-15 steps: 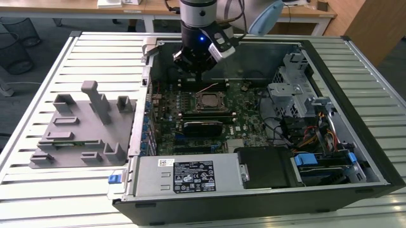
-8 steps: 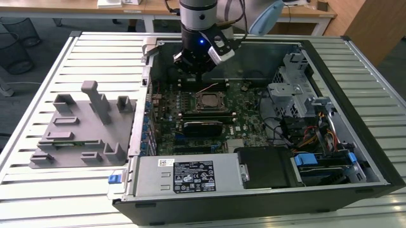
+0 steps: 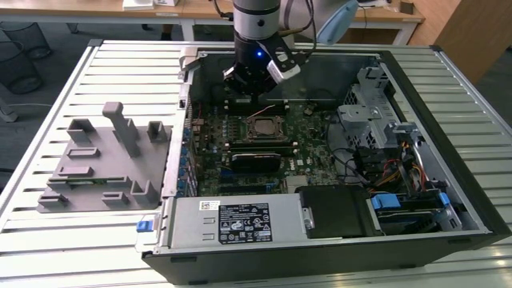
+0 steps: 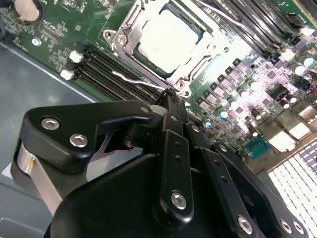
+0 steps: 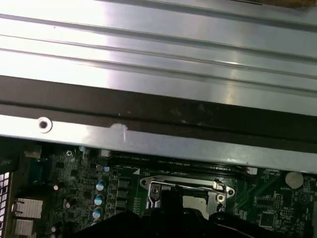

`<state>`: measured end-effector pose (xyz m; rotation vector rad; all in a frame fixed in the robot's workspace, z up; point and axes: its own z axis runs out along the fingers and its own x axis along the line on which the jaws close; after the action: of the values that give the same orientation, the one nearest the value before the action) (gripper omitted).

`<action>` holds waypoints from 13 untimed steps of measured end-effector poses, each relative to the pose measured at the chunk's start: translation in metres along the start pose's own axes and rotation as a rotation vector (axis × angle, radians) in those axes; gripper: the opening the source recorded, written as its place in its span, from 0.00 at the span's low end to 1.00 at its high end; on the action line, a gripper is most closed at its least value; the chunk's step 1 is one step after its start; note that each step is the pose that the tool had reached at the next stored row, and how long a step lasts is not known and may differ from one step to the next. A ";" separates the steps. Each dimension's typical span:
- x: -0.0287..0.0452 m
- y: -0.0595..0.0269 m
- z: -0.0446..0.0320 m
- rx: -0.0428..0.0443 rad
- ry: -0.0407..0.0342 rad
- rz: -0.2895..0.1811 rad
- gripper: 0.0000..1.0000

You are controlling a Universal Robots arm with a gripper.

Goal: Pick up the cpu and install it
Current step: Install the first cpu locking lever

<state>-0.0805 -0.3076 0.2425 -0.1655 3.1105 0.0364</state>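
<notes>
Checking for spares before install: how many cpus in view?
1. The cpu sits in the motherboard socket inside the open computer case. Upright blocks on the grey tray beside the case could hide another.

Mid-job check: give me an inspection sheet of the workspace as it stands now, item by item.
Surface: slatted metal table carrying an open computer case.
Job's things: cpu sits flat in the motherboard socket; socket frame closed.
Clutter: grey plastic tray with upright blocks, beside the case on the exterior view's left.
Grippers: gripper hovers over the board just beyond the socket, holding nothing visible.
Cables: bundle of coloured wires inside the case, on the exterior view's right.
Surroundings: wire bins and desks behind.
</notes>
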 end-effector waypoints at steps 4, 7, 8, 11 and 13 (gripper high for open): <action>-0.0025 -0.0003 0.0015 0.0036 0.0118 0.013 0.11; -0.0043 -0.0005 0.0037 0.0040 0.0115 0.031 0.11; -0.0055 -0.0006 0.0044 0.0039 0.0115 0.033 0.11; -0.0087 -0.0004 0.0063 0.0039 0.0115 0.033 0.11; -0.0103 0.0005 0.0075 0.0039 0.0115 0.033 0.11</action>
<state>-0.0702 -0.3058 0.2353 -0.1155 3.1245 0.0302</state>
